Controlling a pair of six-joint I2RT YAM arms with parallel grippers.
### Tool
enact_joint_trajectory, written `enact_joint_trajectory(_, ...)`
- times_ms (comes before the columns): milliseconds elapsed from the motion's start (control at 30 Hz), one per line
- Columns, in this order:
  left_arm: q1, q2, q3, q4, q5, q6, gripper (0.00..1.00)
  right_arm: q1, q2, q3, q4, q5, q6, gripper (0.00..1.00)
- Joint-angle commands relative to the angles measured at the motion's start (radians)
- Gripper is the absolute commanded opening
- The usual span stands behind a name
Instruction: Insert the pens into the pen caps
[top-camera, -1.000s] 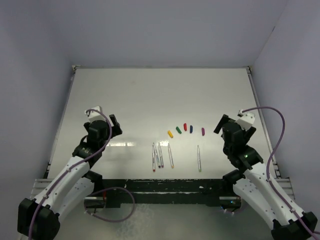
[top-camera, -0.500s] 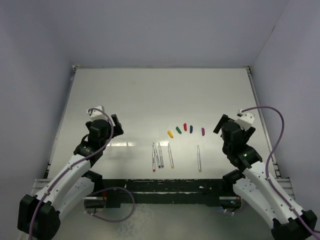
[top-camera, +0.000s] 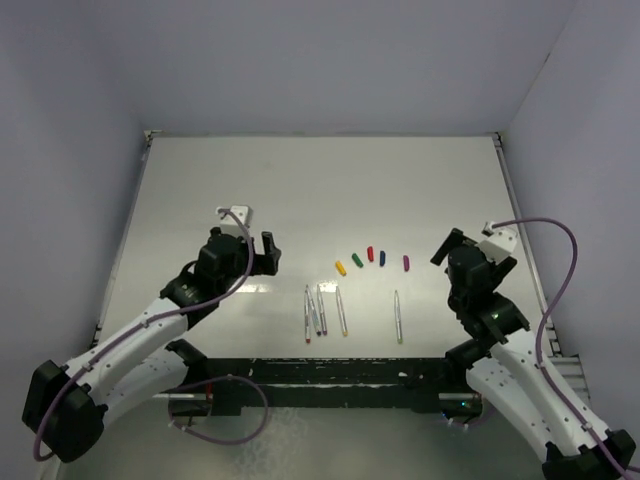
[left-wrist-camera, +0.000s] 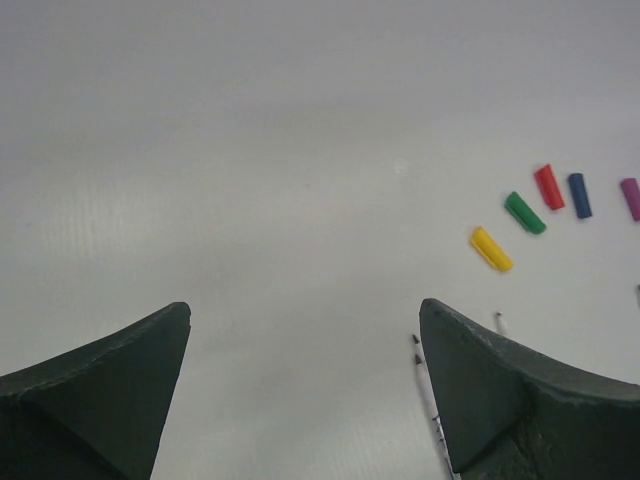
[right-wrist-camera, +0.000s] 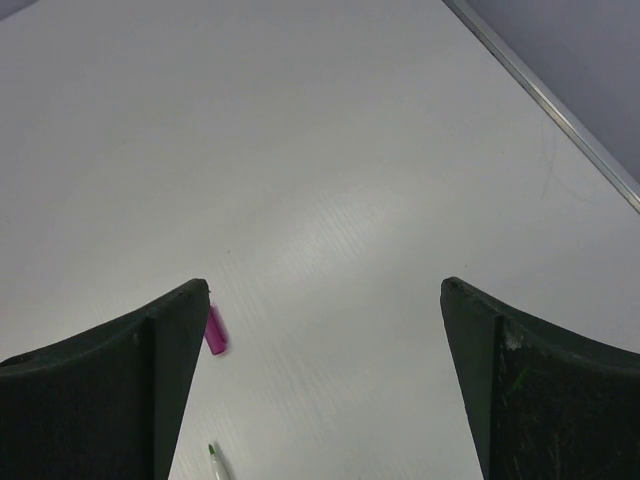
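We find the left gripper (left-wrist-camera: 303, 310) and right gripper (right-wrist-camera: 324, 288) both spread wide, holding nothing. Five pens (top-camera: 342, 312) and five pen caps (top-camera: 370, 254) lie separate on the table (top-camera: 300, 190).

A white table (top-camera: 320, 190) with a matte, faintly ribbed top fills the middle of the overhead view, closed in by pale lilac walls (top-camera: 330, 60) at the back and on both sides. A thin metal strip (right-wrist-camera: 560, 110) runs along its right edge, and a black rail (top-camera: 330, 372) crosses its near edge.
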Motion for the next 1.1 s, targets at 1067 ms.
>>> enact_joint_trajectory(1067, -0.469, 0.421, 0.338, -0.433, -0.062, -0.327, 0.85, -0.002, -0.058, 0.027, -0.088, 0.072, 0.131, 1.00)
